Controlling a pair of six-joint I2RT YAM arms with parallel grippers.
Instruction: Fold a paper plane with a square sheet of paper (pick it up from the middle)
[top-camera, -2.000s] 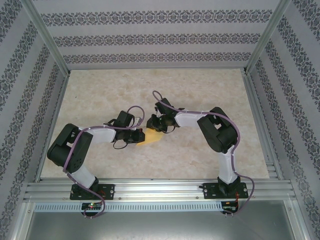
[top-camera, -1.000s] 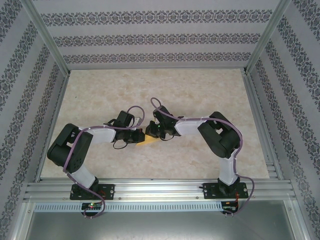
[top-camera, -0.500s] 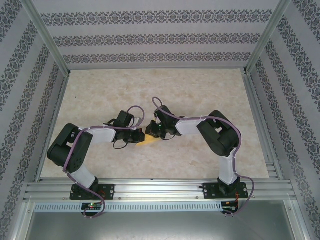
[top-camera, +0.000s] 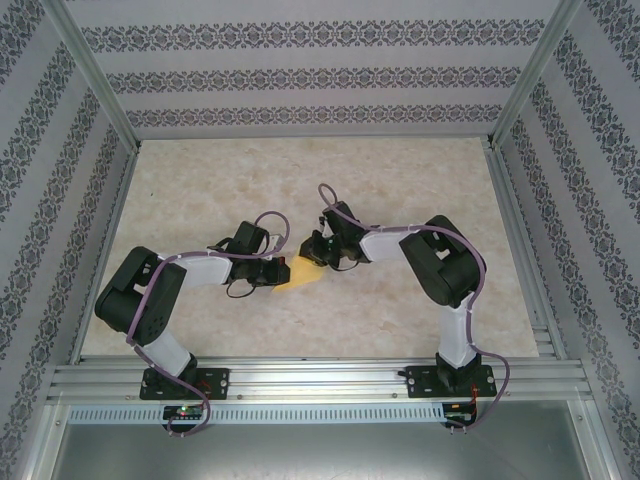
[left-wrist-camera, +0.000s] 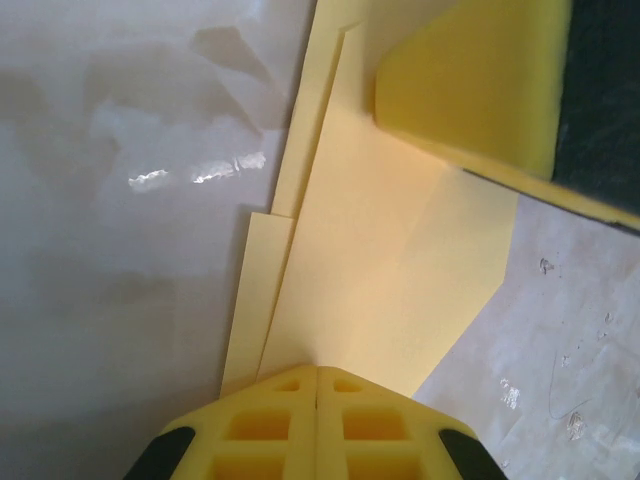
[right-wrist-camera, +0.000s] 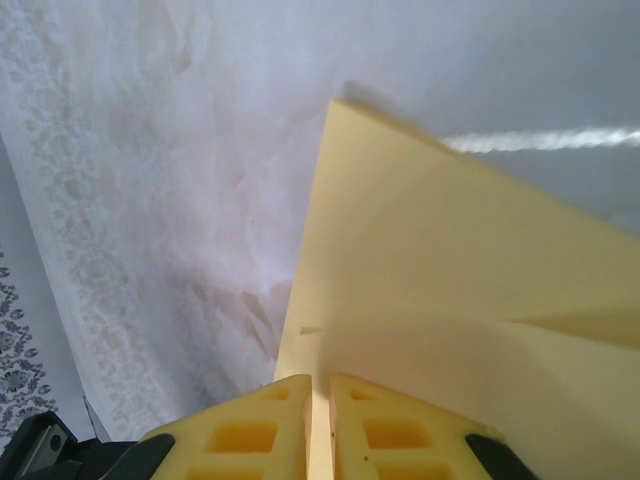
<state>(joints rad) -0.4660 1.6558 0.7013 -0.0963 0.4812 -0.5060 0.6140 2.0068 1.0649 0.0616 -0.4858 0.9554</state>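
The part-folded sheet of paper (top-camera: 304, 275) lies in the middle of the desk (top-camera: 420, 180) between the two grippers. It looks thin, light and limp, and likely to slide or take a stray crease. The left gripper (left-wrist-camera: 318, 395) is closed tight at its layered edge. The right gripper (right-wrist-camera: 319, 400) leaves a slit that the paper runs into — whether it pinches cannot be told. The best hold is on stacked layers beside a crease, not on a loose corner.

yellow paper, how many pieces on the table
1: the folded yellow paper lies mid table, one edge in the shut left gripper, the right gripper at its other side. More could be hidden beneath them.
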